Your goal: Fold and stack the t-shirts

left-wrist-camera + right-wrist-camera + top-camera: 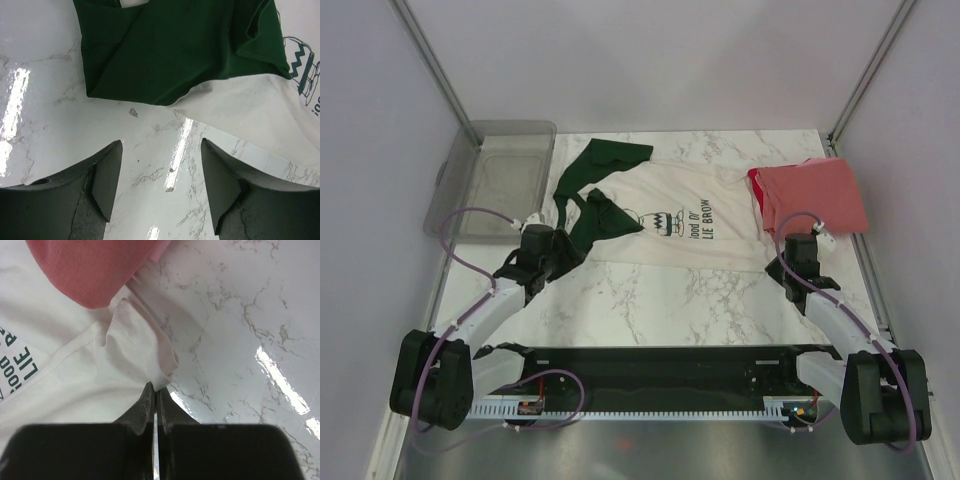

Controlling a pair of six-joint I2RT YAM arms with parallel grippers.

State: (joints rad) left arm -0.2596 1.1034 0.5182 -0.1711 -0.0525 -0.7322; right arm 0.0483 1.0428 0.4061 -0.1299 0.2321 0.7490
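The cream-white t-shirt (715, 190) lies spread on the counter (650, 300), with the coral-red t-shirt (815, 195) overlapping its right edge. The right gripper (156, 387) is closed tight, pinching the cream hem corner. The left gripper (160, 145) gapes empty, just short of the green sleeve (165, 50).

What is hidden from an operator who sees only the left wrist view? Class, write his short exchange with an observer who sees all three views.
Operator: Where is the second shirt?
Observer: The coral-red shirt lies at the far right, overlapping the cream shirt at its edge.
Operator: And the right tool?
Observer: The right tool is shut on the cream shirt's near right corner.
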